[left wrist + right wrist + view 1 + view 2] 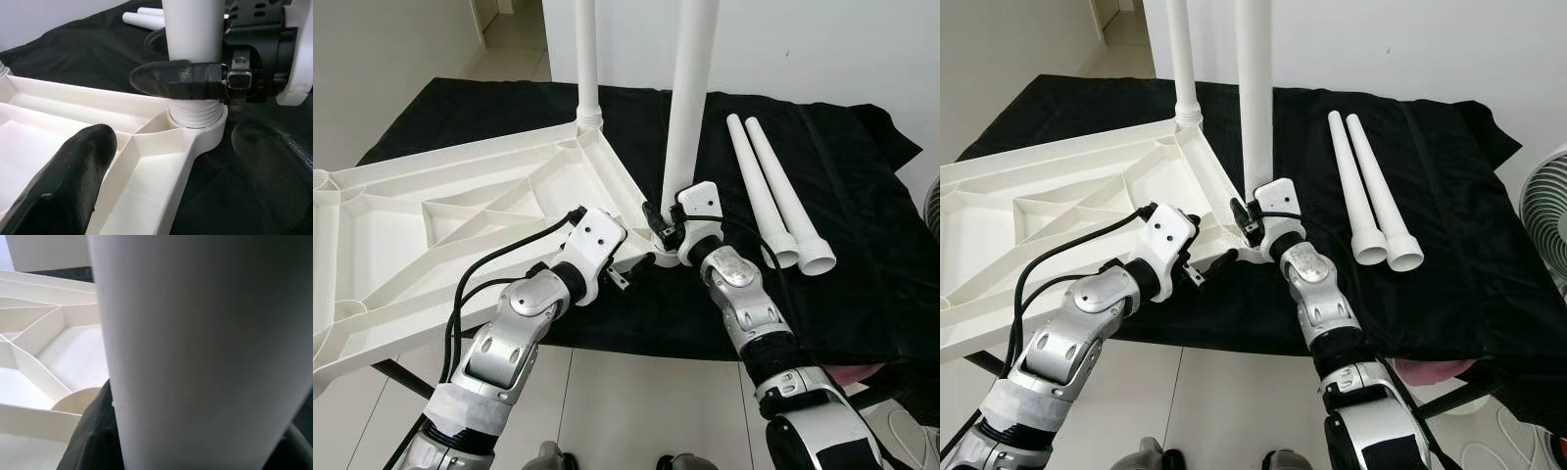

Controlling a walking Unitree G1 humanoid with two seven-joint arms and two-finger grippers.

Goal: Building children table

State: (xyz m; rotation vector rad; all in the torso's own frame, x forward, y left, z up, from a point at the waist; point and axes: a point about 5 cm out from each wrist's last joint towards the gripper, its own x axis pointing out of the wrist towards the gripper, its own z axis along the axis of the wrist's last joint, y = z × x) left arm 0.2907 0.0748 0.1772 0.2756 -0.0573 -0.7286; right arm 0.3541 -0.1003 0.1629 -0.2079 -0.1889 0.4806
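Tabletop (431,211) upside down on black cloth (862,255). Far leg (586,59) seated upright in corner socket. Near leg (690,98) upright in near socket, threads visible, apparently not fully seated. Right gripper (195,81) clamped on near leg base. Left gripper (631,272) fingers apart beside socket, holding nothing. Two legs (773,191) loose on cloth. Judgement: roughly half done.

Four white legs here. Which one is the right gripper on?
The near upright leg, standing in the tabletop's corner socket. The right gripper clasps its base. Another stands at the far corner; two lie loose on the cloth.
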